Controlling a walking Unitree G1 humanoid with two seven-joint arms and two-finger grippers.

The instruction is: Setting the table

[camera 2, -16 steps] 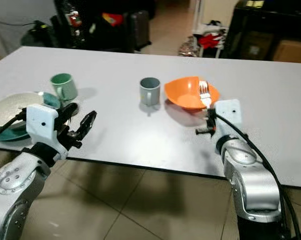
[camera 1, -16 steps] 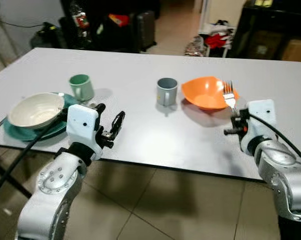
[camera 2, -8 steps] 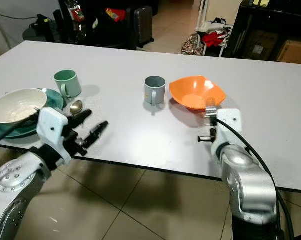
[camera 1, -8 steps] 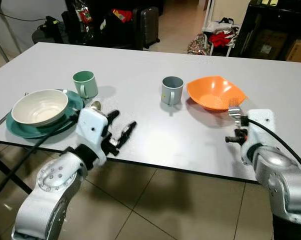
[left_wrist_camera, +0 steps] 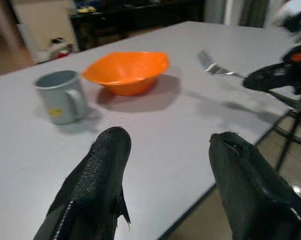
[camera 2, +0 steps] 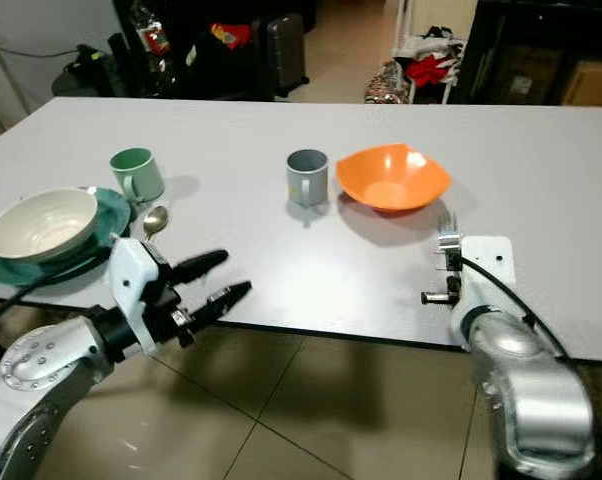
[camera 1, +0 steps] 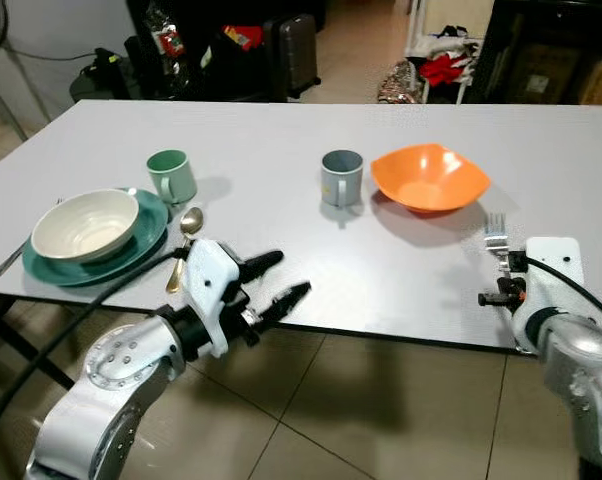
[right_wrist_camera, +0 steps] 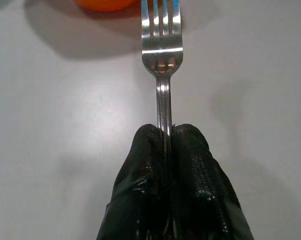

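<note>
My right gripper (right_wrist_camera: 165, 137) is shut on the handle of a silver fork (right_wrist_camera: 162, 47), held over the white table (camera 1: 281, 150) near its front right edge, tines (camera 1: 496, 232) toward the orange bowl (camera 1: 428, 178). A grey mug (camera 1: 341, 178) stands left of that bowl. At the left, a cream bowl (camera 1: 84, 224) sits on a teal plate (camera 1: 146, 235), with a spoon (camera 1: 185, 240) beside it, a green mug (camera 1: 171, 175) behind, and a utensil (camera 1: 19, 250) at the plate's far left. My left gripper (camera 1: 281, 278) is open at the front edge, right of the spoon.
Tiled floor (camera 1: 381, 400) lies below the table's front edge. Behind the table stand dark bags and a suitcase (camera 1: 291, 50), and a rack with red and white clothes (camera 1: 446, 65). A black cabinet (camera 1: 551, 50) is at the back right.
The camera view has shifted. My right gripper has carried the fork away from the orange bowl toward the front right edge. My left gripper has dropped and reached rightward along the front edge.
</note>
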